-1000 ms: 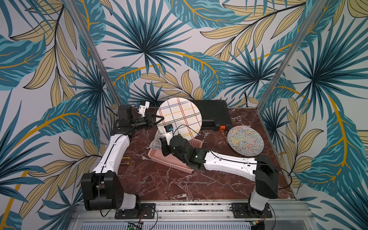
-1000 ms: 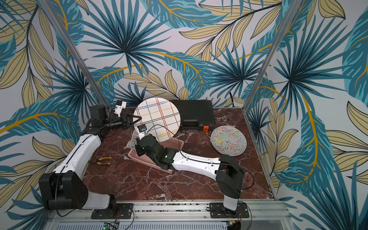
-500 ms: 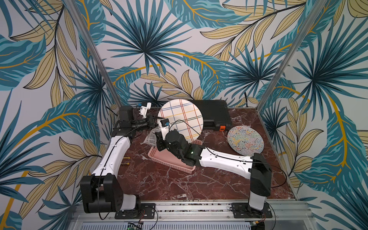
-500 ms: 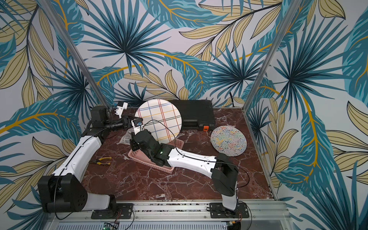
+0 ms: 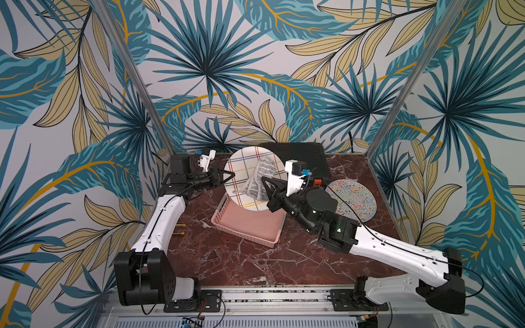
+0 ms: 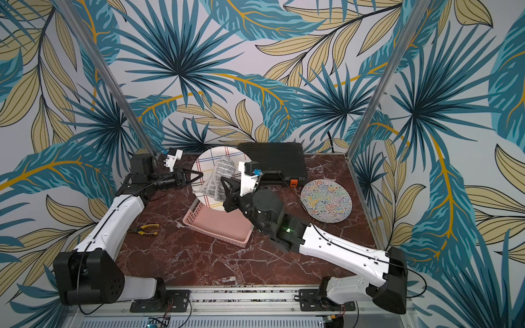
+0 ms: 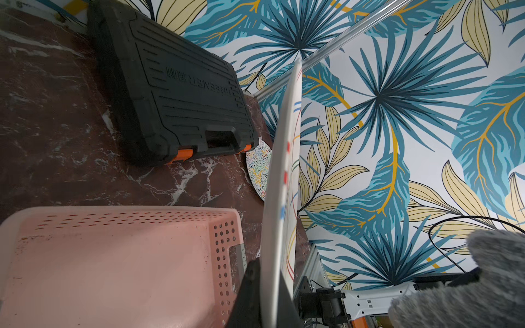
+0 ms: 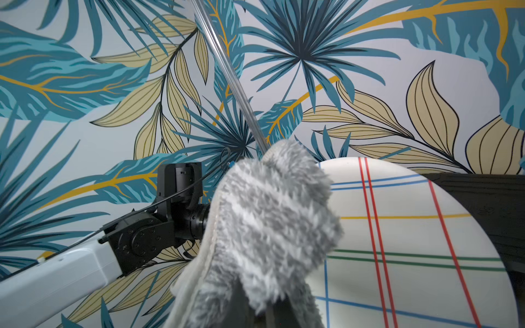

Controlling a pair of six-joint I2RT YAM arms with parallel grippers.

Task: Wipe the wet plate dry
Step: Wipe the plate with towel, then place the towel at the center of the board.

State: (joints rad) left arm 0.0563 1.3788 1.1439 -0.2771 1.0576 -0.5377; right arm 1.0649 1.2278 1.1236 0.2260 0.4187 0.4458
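Note:
A white plate (image 5: pixel 239 168) with coloured crossing lines stands upright over the pink basket; both top views show its face (image 6: pixel 206 166). My left gripper (image 5: pixel 230 174) is shut on its left rim. The left wrist view shows the plate (image 7: pixel 279 184) edge-on between the black fingers (image 7: pixel 250 286). A fluffy grey cloth (image 5: pixel 262 177) is held up clear of the face of the plate, and my right gripper (image 5: pixel 266 182) is shut on the cloth's lower part. In the right wrist view the cloth (image 8: pixel 270 227) covers the fingertips and overlaps the plate (image 8: pixel 412 241).
The pink basket (image 5: pixel 250 227) sits mid-table under the plate. A black tool case (image 5: pixel 301 159) lies along the back wall. A round multicoloured mat (image 5: pixel 353 201) is at the right, and yellow pliers (image 6: pixel 146 228) lie at the left beside my left arm.
My right arm has swung from the left of the basket to the plate's right side, carrying the cloth up in front of the plate's face. The left gripper keeps its hold on the rim.

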